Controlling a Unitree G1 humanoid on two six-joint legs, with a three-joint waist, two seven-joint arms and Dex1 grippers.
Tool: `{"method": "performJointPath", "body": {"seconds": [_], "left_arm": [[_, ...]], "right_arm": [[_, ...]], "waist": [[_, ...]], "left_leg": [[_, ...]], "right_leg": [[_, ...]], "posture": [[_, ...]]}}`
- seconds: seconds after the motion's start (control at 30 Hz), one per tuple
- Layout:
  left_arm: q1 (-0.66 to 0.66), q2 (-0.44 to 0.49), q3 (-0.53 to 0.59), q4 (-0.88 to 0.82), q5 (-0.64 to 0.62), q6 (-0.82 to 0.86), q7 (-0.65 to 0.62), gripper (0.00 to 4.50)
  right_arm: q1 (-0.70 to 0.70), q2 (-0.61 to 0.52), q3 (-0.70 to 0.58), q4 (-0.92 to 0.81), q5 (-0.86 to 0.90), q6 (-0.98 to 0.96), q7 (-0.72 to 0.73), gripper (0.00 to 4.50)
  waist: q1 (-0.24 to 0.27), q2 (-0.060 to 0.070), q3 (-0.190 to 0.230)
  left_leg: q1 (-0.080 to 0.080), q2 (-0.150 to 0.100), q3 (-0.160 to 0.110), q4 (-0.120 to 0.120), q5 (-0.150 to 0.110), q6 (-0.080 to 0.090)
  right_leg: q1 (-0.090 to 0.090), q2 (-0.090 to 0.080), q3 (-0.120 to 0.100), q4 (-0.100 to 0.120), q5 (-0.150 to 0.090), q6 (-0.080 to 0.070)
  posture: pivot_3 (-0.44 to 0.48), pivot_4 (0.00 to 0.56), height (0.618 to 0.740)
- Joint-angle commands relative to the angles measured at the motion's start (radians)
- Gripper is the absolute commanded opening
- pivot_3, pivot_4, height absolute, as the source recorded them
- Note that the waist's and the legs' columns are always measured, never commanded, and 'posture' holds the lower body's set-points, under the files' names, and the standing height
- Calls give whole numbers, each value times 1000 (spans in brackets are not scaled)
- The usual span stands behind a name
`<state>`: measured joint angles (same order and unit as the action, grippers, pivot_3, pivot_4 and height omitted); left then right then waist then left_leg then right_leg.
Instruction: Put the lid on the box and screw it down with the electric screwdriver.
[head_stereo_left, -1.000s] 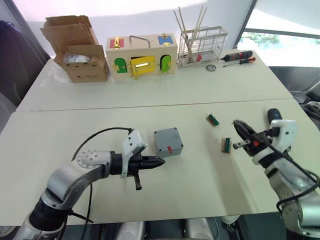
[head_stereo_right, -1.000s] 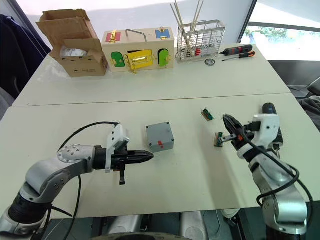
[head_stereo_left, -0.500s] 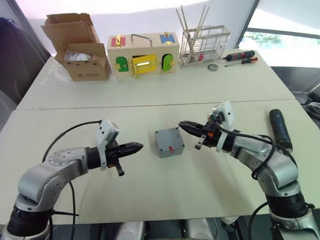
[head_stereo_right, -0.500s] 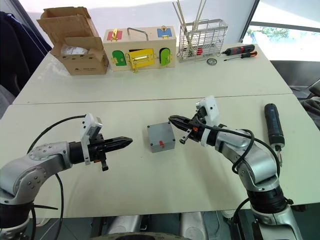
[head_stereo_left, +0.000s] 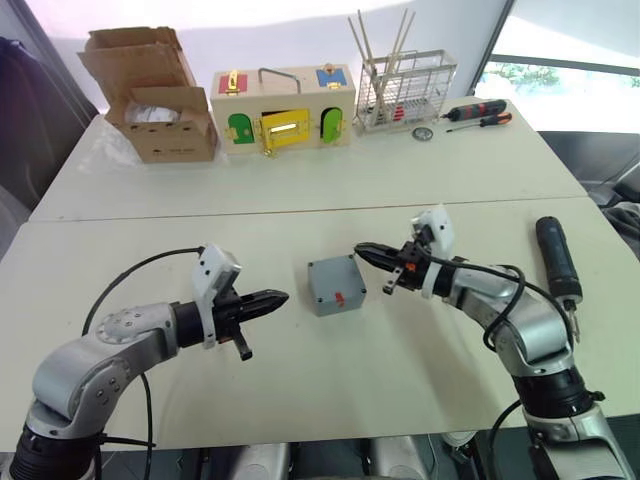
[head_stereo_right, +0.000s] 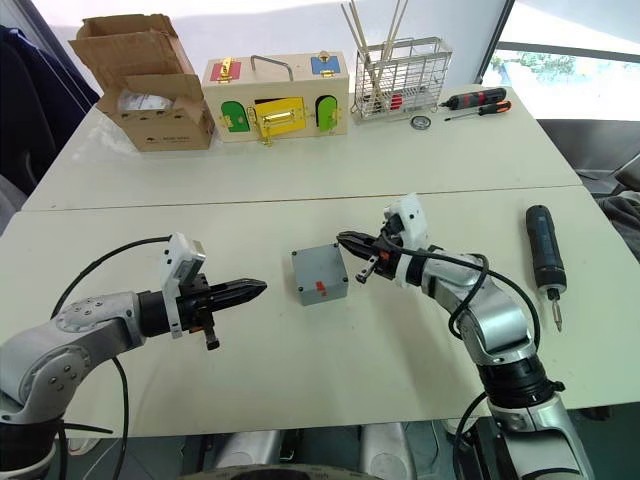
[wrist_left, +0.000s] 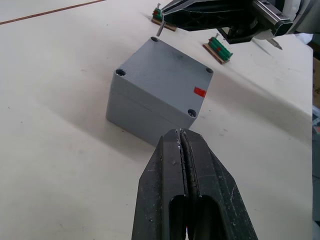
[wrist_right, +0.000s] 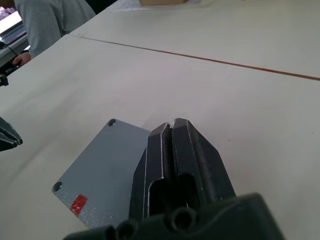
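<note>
Sitting mid-counter (head_stereo_left: 150, 230), the box (head_stereo_left: 336, 285) has its lid (wrist_left: 165, 75) already on top, a screw hole at each corner and a red mark on the lid near one corner. My left pincer (head_stereo_left: 272, 298) is to its left, fingers pressed together, empty, tips aimed at the box with a gap between. My right pincer (head_stereo_left: 366, 251) is just beside the box's right far corner, closed on a small screw. Electric screwdriver (head_stereo_left: 556, 261) lies well apart at the counter's right side.

left tool (head_stereo_left: 281, 297) closed, right tool (head_stereo_left: 362, 250) closed
</note>
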<state>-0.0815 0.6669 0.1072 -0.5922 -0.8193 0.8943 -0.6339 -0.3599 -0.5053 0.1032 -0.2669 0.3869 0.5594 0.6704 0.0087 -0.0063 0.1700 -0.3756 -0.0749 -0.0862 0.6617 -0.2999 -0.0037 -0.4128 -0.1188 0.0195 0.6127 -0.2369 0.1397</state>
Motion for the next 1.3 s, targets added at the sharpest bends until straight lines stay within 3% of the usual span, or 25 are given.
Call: {"method": "performJointPath", "body": {"seconds": [0.03, 1.3], "left_arm": [[-3, 1, 9, -30, -19, -1, 7, 0], [-25, -8, -40, 10, 10, -24, -3, 0]], "right_arm": [[-18, 11, -3, -2, -17, -25, -3, 36], [38, 44, -56, -85, -7, 0, -33, 36]], "waist": [[0, 0, 0], [-1, 1, 1]], "left_leg": [[0, 0, 0, 0, 0, 0], [0, 0, 0, 0, 0, 0]], "right_leg": [[0, 0, 0, 0, 0, 0], [0, 0, 0, 0, 0, 0]], "posture": [[0, 150, 739], [0, 150, 739]]}}
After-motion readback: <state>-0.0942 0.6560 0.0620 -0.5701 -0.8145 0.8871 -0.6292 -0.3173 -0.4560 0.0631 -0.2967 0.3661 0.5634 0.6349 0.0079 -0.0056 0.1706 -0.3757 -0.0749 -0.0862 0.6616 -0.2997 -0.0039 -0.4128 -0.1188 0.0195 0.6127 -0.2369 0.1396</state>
